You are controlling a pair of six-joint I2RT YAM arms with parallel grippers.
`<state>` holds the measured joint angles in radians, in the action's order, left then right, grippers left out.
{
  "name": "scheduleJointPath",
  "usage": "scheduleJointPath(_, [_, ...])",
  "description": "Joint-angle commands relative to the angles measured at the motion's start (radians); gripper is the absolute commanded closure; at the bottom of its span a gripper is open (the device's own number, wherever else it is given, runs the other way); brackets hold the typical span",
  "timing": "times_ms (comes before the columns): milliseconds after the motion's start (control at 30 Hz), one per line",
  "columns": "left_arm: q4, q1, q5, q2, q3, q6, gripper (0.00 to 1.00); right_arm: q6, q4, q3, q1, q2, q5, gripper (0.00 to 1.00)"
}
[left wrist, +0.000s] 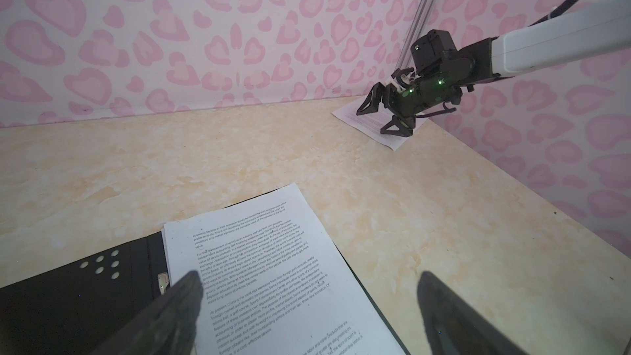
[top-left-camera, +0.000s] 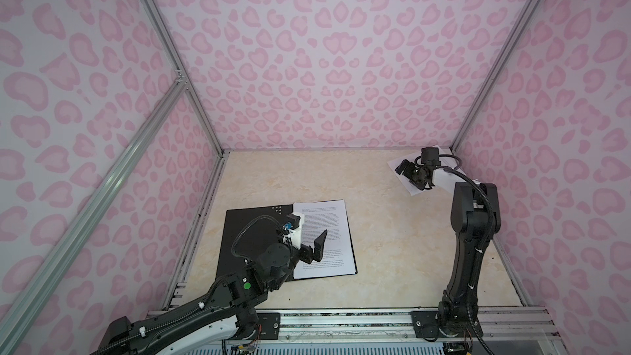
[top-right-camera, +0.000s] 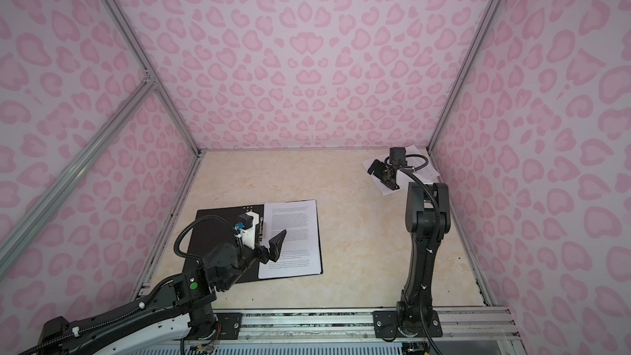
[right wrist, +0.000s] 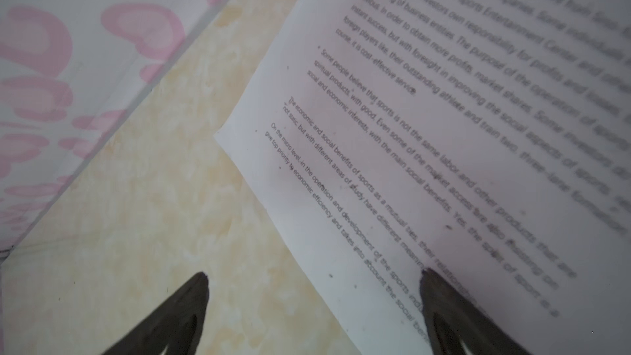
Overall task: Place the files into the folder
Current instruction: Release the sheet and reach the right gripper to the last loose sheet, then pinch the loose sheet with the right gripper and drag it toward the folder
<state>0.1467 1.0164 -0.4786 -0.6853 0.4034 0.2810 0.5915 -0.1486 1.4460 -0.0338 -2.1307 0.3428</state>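
While the folder (top-left-camera: 246,237) lies open on the table (top-left-camera: 382,254) with its black inside up, the files (top-left-camera: 324,220) rest stacked on its right half. On top one can read "For the development of sports as an industry". The left gripper (top-left-camera: 316,246) hangs above them, fingers spread, holding nothing. One more sheet (right wrist: 444,138) lies in the far right corner, reading "Some people believe that sports is not the same labor". The right gripper (right wrist: 314,276) is low at its edge, fingers spread wide, one over paper, one over table.
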Motion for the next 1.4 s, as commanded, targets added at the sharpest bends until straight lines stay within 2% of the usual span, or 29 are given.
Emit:
scheduleJointPath(0, [0.016,-0.002,-0.005,0.016,0.005,0.004,0.01,0.077,-0.021,-0.196,0.015,0.085,0.071,0.03])
scheduleJointPath(200, [0.01,-0.002,-0.015,0.048,-0.003,0.003,0.01,0.132,0.224,-0.653,0.062,0.326,0.133,0.03])
scheduleJointPath(333, [0.009,-0.002,0.008,0.038,0.002,0.001,0.01,0.132,0.263,-0.876,0.09,0.511,0.166,0.03])
scheduleJointPath(400, [0.01,-0.002,0.025,0.018,0.01,0.004,0.01,0.133,0.246,-0.978,0.093,0.658,0.185,0.03])
scheduleJointPath(467, [0.008,-0.002,0.043,-0.004,0.019,0.005,0.01,0.108,0.158,-1.02,0.092,0.803,0.173,0.03])
scheduleJointPath(567, [0.013,-0.002,0.09,-0.043,0.033,0.005,0.01,0.072,0.069,-1.016,0.09,1.008,0.068,0.03])
scheduleJointPath(633, [0.016,-0.002,0.129,-0.071,0.043,0.001,0.0,0.06,0.054,-0.988,0.077,1.056,0.022,0.03])
scheduleJointPath(733, [0.007,-0.003,0.18,-0.122,0.066,-0.01,0.0,0.036,0.09,-0.913,0.075,0.968,0.044,0.03])
scheduleJointPath(867, [0.004,-0.002,0.241,-0.186,0.09,-0.02,0.01,0.001,0.067,-0.716,0.086,0.722,0.076,0.03])
scheduleJointPath(1000, [0.0,-0.002,0.286,-0.237,0.111,-0.029,0.01,-0.031,0.015,-0.52,0.082,0.528,0.026,0.03])
scheduleJointPath(1200, [-0.005,-0.002,0.33,-0.28,0.13,-0.034,0.01,-0.037,-0.069,-0.28,0.063,0.289,0.008,0.03])
scheduleJointPath(1367, [-0.008,-0.002,0.347,-0.3,0.139,-0.034,0.01,-0.074,-0.105,-0.17,0.072,0.162,0.003,0.03])
